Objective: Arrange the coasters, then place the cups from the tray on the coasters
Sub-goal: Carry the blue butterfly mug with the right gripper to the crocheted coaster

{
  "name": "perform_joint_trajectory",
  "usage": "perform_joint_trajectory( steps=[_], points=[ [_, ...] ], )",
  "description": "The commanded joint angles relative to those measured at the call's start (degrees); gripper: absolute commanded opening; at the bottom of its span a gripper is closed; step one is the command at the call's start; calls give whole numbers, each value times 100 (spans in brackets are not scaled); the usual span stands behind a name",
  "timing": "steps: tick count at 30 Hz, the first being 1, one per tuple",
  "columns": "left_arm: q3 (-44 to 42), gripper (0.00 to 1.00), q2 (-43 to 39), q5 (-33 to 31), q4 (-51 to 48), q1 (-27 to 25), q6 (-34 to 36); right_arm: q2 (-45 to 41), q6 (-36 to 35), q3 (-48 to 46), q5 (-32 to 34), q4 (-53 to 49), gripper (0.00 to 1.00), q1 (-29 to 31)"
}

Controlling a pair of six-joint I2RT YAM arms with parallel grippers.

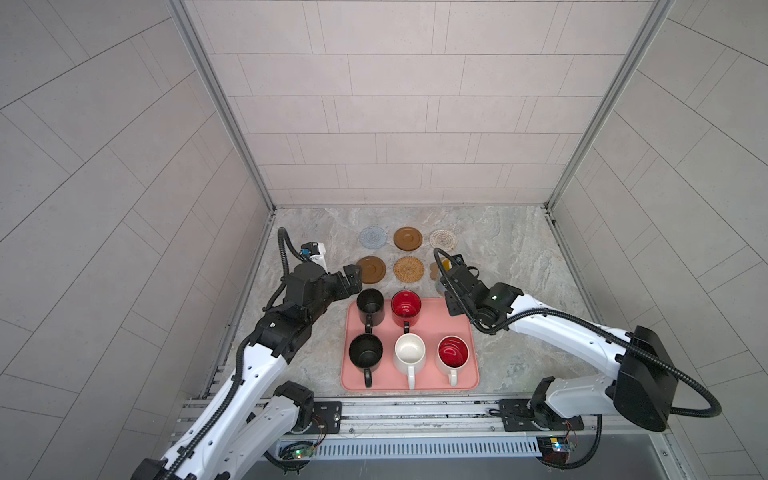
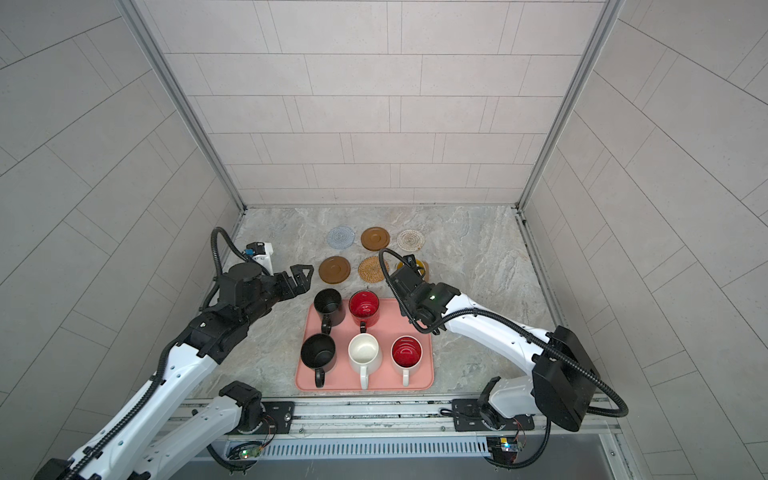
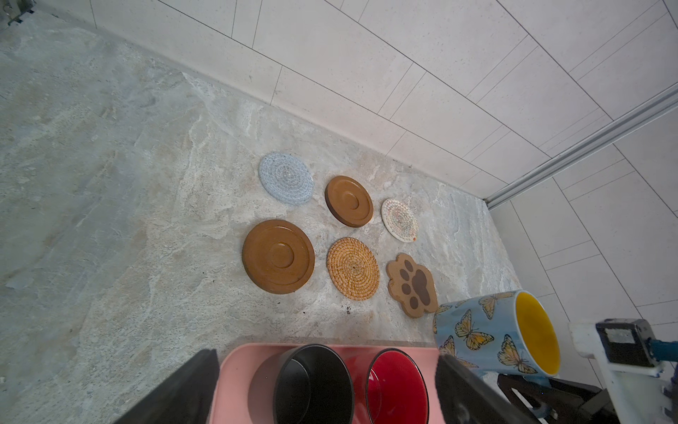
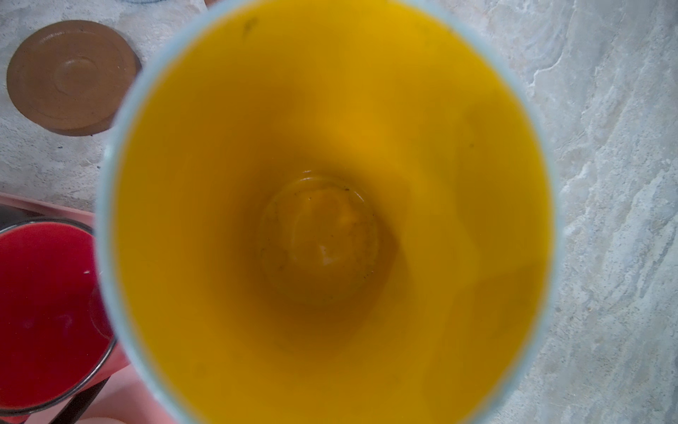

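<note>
The right pincer [image 3: 521, 383] is clenching on the light blue mug [image 3: 488, 330]. It is holding the mug tilted, with its yellow inside facing the right of the left wrist picture and its butterfly-printed wall just beside the paw coaster [image 3: 412, 284]. The grip point itself is hidden. The left pincer [image 1: 354, 279] is hanging released, jaws wide, near the upper left corner of the tray [image 1: 457, 318] and grasping nothing.

The grey marbled tabletop [image 1: 519, 270] is lying between pale tiled walls [image 1: 395, 104] that are meeting at metal posts [image 1: 224, 108].

In both top views the salmon-pink tray is sitting low in the middle and carrying five upright mugs. The upper black mug [image 1: 370, 305] and the red mug [image 1: 406, 307] are standing in its upper row. The lower black mug [image 1: 365, 353], the white mug [image 1: 410, 353] and the white mug with red inside [image 1: 453, 353] are standing in its lower row.

Above the tray the coasters are lying flat in two rows. The grey-blue woven coaster [image 1: 373, 237], the upper brown disc [image 1: 408, 238] and the whitish woven coaster [image 1: 443, 239] are forming the upper one. The lower brown disc [image 1: 370, 269] and the rattan coaster [image 1: 409, 269] are sitting below them, with the paw coaster ending that row.
</note>
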Motion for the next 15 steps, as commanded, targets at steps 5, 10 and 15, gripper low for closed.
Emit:
perform_joint_trajectory(
  steps=[5, 10, 15],
  points=[
    [-48, 100, 16, -222, 21, -19, 100, 51, -327, 469, 151, 381, 9, -337],
    [33, 100, 245, -240, 207, -25, 171, 343, -649, 756, -110, 511, 9, -714],
    [93, 100, 503, -236, 379, -24, 184, 705, -1074, 1119, -482, 666, 9, -1175]
  ],
)
